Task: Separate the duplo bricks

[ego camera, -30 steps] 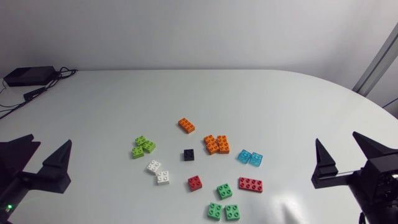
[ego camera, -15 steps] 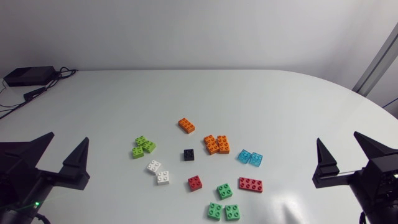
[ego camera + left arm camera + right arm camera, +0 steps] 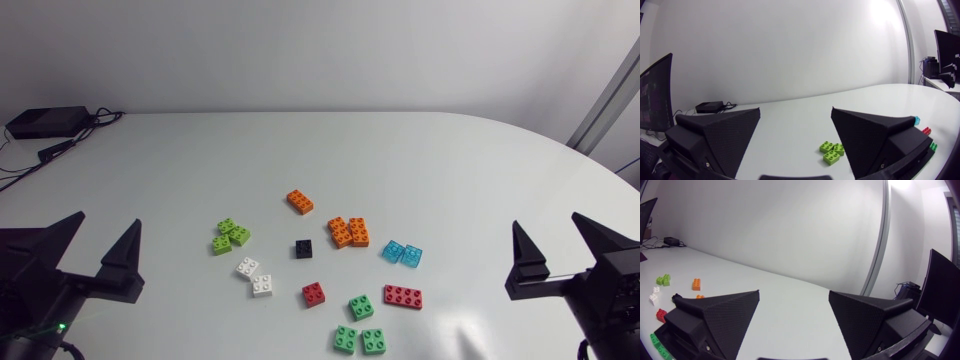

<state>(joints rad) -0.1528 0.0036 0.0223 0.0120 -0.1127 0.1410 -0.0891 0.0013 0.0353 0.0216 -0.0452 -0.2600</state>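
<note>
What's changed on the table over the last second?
The left gripper slid inward toward the bricks, open and empty. The right gripper barely shifted and is also open. The bricks stayed put, and none was taken hold of.

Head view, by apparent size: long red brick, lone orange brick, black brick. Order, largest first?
1. long red brick: largest; it lies nearer the camera.
2. lone orange brick: in between.
3. black brick: smallest.

Soft, even light falls from above on the white table (image 3: 450,170), bright throughout. The duplo bricks (image 3: 347,232) cast only faint, short shadows, and a pale patch of glare lies on the tabletop near the green bricks (image 3: 361,307).
</note>
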